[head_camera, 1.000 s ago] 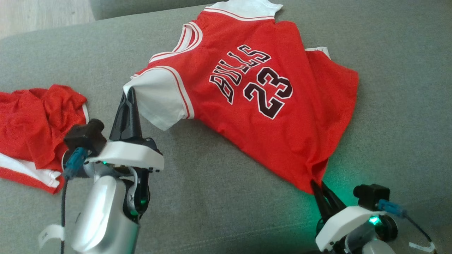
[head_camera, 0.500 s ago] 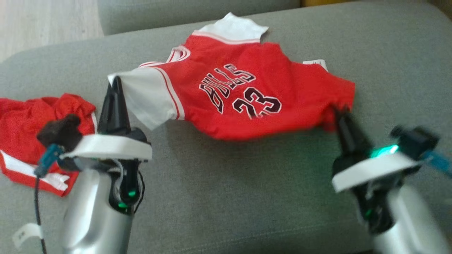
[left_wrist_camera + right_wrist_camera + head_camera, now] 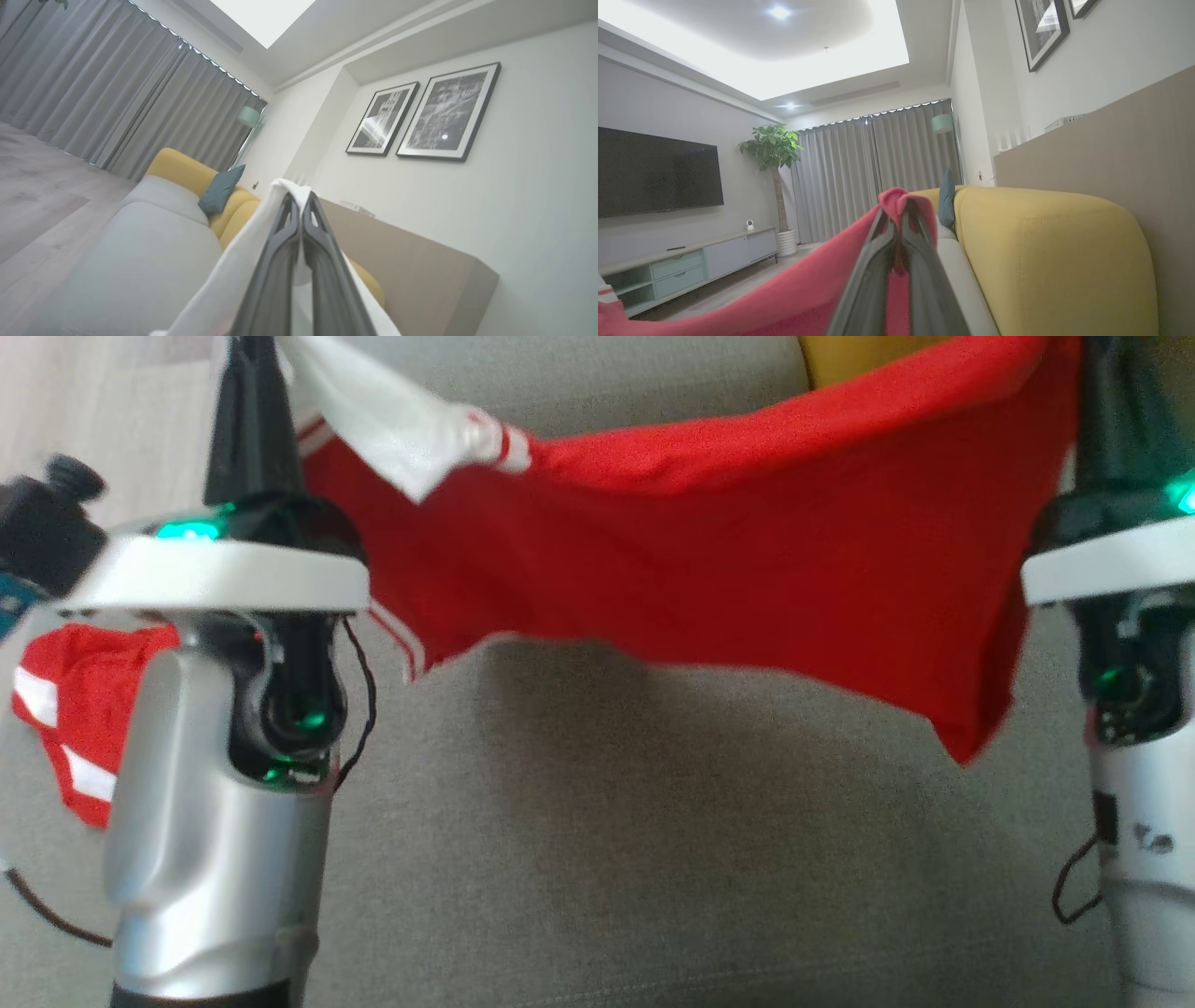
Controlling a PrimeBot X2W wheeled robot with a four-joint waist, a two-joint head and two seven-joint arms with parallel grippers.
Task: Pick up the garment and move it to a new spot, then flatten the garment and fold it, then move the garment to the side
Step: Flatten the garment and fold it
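The garment (image 3: 709,541), a red jersey with white sleeves, hangs stretched in the air between my two grippers, above the grey sofa seat (image 3: 653,859). My left gripper (image 3: 250,373) is at the upper left, shut on the white sleeve (image 3: 233,275); the left wrist view shows its fingers (image 3: 300,200) pinched together with white cloth folded over the tips. At the upper right, my right gripper (image 3: 1116,401) is shut on the red hem corner. In the right wrist view, red cloth (image 3: 808,289) wraps over its closed fingertips (image 3: 899,212). The jersey's printed front faces away.
A second red and white garment (image 3: 65,709) lies crumpled on the sofa at the left, behind my left forearm. A yellow sofa section (image 3: 1055,252) sits beyond the grey seat. Wood floor (image 3: 112,392) lies past the sofa's far left edge.
Both grippers have risen and lifted the jersey off the sofa, so it now hangs between them. The right gripper closed on the hem. The head view has also shifted.
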